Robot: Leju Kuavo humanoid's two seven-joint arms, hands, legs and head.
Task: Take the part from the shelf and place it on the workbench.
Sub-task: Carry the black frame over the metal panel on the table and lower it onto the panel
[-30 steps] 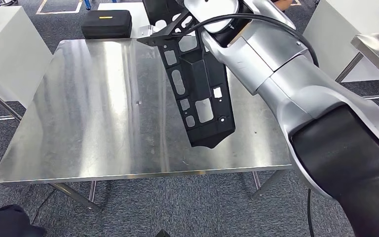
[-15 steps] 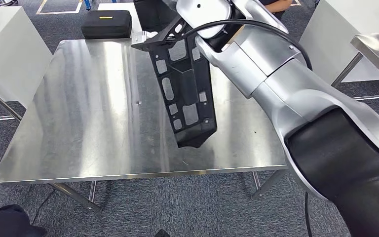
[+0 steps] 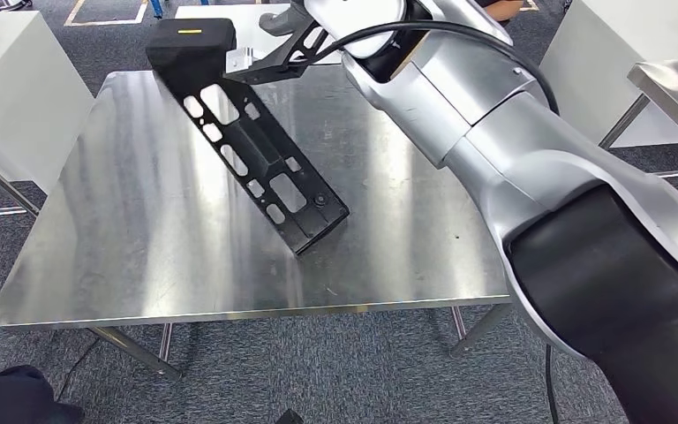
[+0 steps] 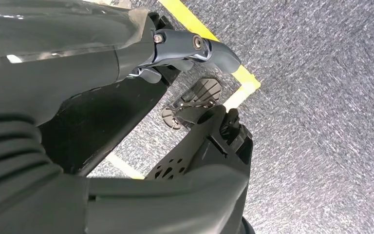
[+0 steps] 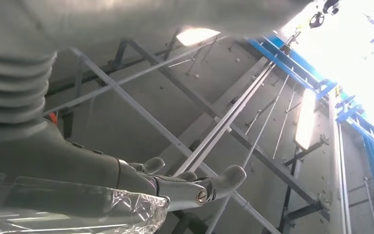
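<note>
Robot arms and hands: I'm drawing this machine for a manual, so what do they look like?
The right arm has glossy silver shells, a black section nearer the body and a black cable looping along it. Each wrist carries a grey ribbed cover. The left hand and right hand have dark grey fingers with small round screws at the joints.

One black part (image 3: 256, 168), two steel workbenches (image 3: 141, 221), one black case (image 3: 190, 40), three white tables (image 3: 13, 79).

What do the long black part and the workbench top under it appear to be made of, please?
The black part looks like moulded plastic with a matte finish: uniform dull black, many shaped cut-outs and raised ribs. It could be coated metal. The workbench top looks like brushed stainless steel: silvery, with streaky reflections and fine scratches.
</note>
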